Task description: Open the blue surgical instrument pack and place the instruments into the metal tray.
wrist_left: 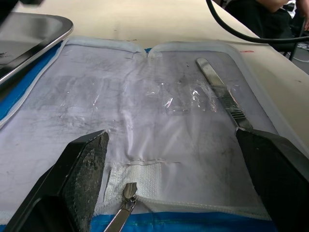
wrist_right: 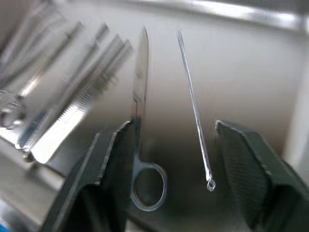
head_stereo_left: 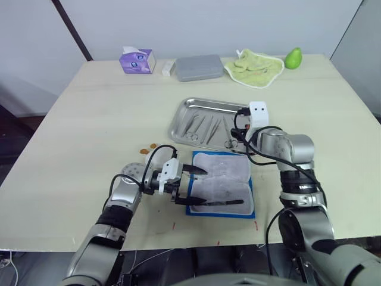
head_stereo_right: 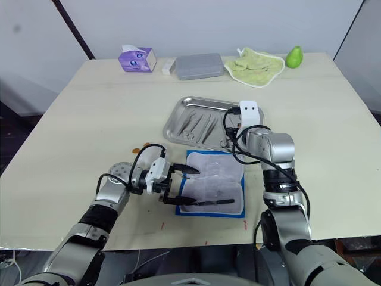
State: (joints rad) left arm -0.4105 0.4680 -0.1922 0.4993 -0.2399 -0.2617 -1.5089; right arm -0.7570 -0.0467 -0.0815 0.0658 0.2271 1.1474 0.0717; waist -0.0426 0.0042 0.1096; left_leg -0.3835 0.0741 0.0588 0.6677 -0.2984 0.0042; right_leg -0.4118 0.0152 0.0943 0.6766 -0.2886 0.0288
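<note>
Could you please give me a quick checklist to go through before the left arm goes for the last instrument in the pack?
1. Pack open and flat: ok. The blue surgical instrument pack lies unfolded, lining up.
2. Target exposed: ok. One slim instrument lies tucked under the clear plastic strap, near the robot-side edge.
3. Left gripper ready: ok. Its fingers are spread wide over the pack and hold nothing.
4. Right gripper clear of the pack: ok. It is open over the metal tray, holding nothing.
5. Tray has room: ok. Scissors, a thin probe and other tools lie inside, with bare floor left.
6. Pack stays put when pulled on: cannot tell.
</note>
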